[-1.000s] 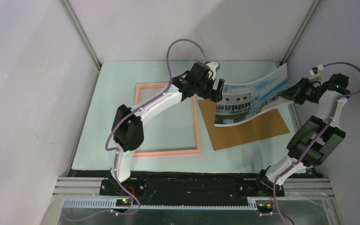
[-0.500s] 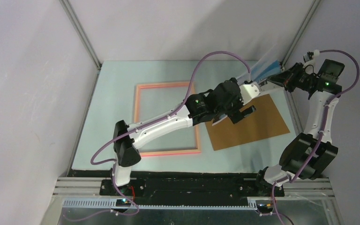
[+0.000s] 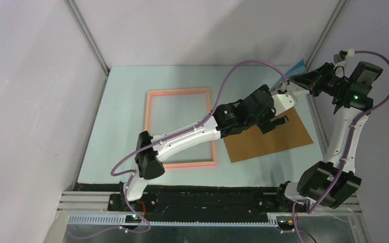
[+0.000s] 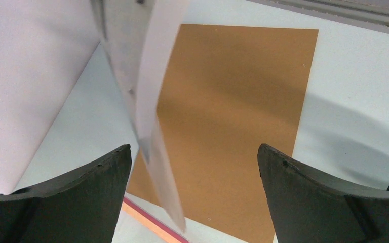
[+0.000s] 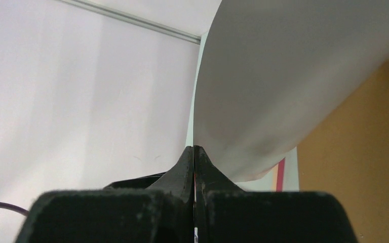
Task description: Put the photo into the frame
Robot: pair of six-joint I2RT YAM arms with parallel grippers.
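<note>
The photo shows as a blue sliver (image 3: pixel 297 66) at the back right, held edge-on in the air. My right gripper (image 3: pixel 305 80) is shut on its edge. The right wrist view shows the jaws (image 5: pixel 195 149) pinched on it, with the photo's curved white back (image 5: pixel 294 76) filling the upper right. My left gripper (image 3: pixel 275 123) is open and empty above the brown backing board. In the left wrist view the gripper (image 4: pixel 193 152) shows wide open, and the photo (image 4: pixel 147 101) hangs blurred by the left finger, untouched. The salmon-pink frame (image 3: pixel 180 92) lies flat mid-table. A stretch of its side also shows in the left wrist view (image 4: pixel 154 225).
A plain brown backing board (image 3: pixel 278 142) lies right of the frame and nearly touches its edge; it also shows in both wrist views (image 4: pixel 233 126) (image 5: pixel 364 152). Enclosure walls and metal posts (image 3: pixel 324 35) stand close to the right gripper. The left arm (image 3: pixel 192 136) crosses over the frame.
My left gripper has left the photo's left edge and swung right over the brown board. My right gripper has lifted the photo up toward the back right corner, turning it edge-on.
</note>
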